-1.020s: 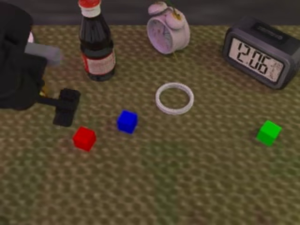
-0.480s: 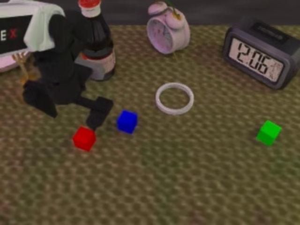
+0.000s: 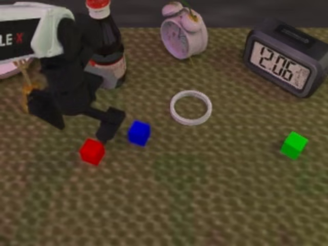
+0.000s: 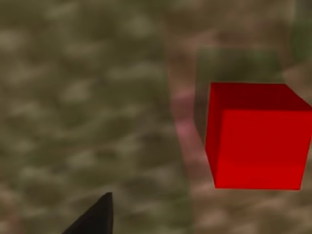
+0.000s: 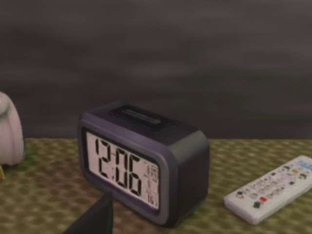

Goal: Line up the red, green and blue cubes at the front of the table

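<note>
The red cube [image 3: 92, 151] lies on the table [image 3: 205, 195] at the left, with the blue cube [image 3: 139, 132] a little to its right and farther back. Far off at the right lies the green cube [image 3: 294, 144]. My left gripper [image 3: 108, 126] hangs open just behind the red cube, slightly to its left, holding nothing. The left wrist view shows the red cube [image 4: 258, 136] large and off to one side of the gripper [image 4: 195, 222], with one dark fingertip [image 4: 97, 219] showing. My right gripper [image 5: 141, 226] is out of the top view, parked and open, facing the digital clock.
A cola bottle [image 3: 105, 46] stands right behind my left arm. Along the back edge stand a pink alarm clock [image 3: 183, 31] and a dark digital clock [image 3: 284, 56]. A white ring [image 3: 190, 107] lies mid-table. A white remote [image 5: 273, 190] lies beside the digital clock.
My left arm has swung in from the left edge, bringing its gripper rightward to just behind the red cube; over the last half second it barely shifted. The cubes have stayed put.
</note>
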Controlling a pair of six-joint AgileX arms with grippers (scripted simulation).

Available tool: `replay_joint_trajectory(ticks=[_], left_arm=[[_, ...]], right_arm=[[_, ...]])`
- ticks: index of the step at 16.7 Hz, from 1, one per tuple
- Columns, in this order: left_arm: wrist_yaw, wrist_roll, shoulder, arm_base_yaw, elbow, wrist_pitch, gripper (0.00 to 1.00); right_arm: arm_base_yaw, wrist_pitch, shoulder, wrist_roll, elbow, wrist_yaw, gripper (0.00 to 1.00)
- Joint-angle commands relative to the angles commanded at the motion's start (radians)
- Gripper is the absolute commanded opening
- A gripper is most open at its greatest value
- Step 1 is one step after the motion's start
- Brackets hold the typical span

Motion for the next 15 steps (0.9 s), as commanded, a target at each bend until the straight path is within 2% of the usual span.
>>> replay_joint_trajectory(ticks=[8, 13, 15], left_arm=[[0.001, 0.002, 0.142, -0.002, -0.128, 0.274, 1.0], [0.001, 0.002, 0.151, -0.003, -0.135, 0.287, 1.0], [0.001, 0.002, 0.151, -0.003, -0.135, 0.287, 0.85]], right_arm=[[0.0, 0.0, 0.0, 0.0, 0.0, 0.0, 1.0], [0.0, 0.0, 0.0, 0.0, 0.0, 0.0, 1.0], [0.0, 0.0, 0.0, 0.0, 0.0, 0.0, 1.0]])
